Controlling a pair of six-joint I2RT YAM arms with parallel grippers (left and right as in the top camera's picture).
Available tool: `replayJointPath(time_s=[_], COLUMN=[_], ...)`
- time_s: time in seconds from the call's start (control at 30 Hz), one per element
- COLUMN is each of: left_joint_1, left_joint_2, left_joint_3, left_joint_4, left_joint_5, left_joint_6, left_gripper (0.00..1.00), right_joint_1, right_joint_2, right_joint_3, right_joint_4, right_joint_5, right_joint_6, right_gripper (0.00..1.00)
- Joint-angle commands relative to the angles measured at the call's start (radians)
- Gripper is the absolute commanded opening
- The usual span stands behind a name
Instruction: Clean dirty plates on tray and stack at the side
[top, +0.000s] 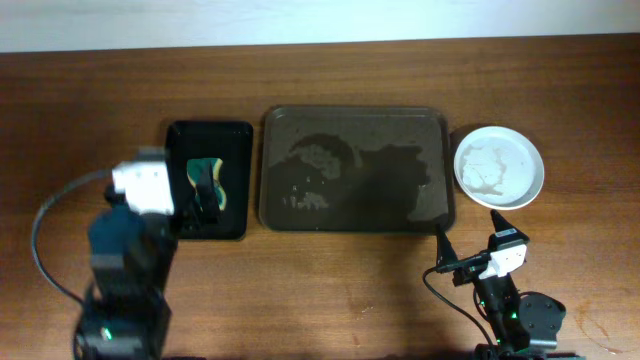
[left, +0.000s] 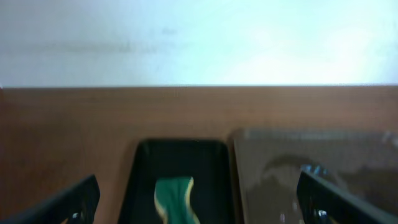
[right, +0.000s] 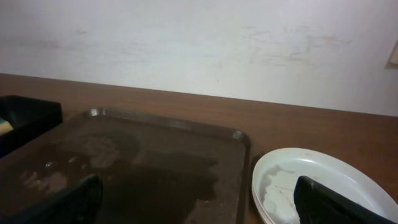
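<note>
The dark brown tray (top: 350, 170) lies in the middle of the table with wet patches and no plate on it. It also shows in the right wrist view (right: 155, 168). A white plate sits on the table just right of the tray, and it has wet smears (right: 311, 180). My left gripper (top: 203, 200) is open and empty over the small black tray, where a green sponge (left: 175, 198) lies. My right gripper (top: 468, 235) is open and empty, near the tray's front right corner (right: 196, 183).
The small black tray (top: 235, 180) stands left of the brown tray and holds the green and yellow sponge (top: 210, 178). A pale wall runs behind the table's far edge. Cables trail from both arms at the front.
</note>
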Motion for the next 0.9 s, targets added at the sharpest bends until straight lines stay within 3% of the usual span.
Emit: replayJointPath(time_s=[0.0, 0.2, 0.3, 0.47, 0.87], left_joint_1=[0.005, 0.005, 0.011, 0.025, 0.024], left_joint_2=[-0.203, -0.506, -0.632, -0.721, -0.719], left_joint_3=[-0.266, -0.632, -0.731, -0.734, -0.733], left_joint_4=[0.176, 0.406, 0.428, 0.220, 0.220], left_joint_5=[0.011, 0.011, 0.011, 0.002, 0.011], left_joint_6=[0.068, 0.083, 0.109, 0.112, 0.112], left_gripper=[0.99, 0.99, 0.99, 0.99, 0.99], right_joint_1=[0.007, 0.007, 0.007, 0.007, 0.007], right_joint_2=[-0.006, -0.006, -0.006, -0.006, -0.006], right_joint_3=[-0.009, -0.009, -0.009, -0.009, -0.009], right_joint_4=[0.000, 0.000, 0.000, 0.000, 0.000], right_joint_5=[-0.013, -0.013, -0.013, -0.013, -0.013], right_joint_6=[0.001, 0.001, 0.001, 0.001, 0.001], right_gripper=[0.99, 0.99, 0.99, 0.99, 0.99])
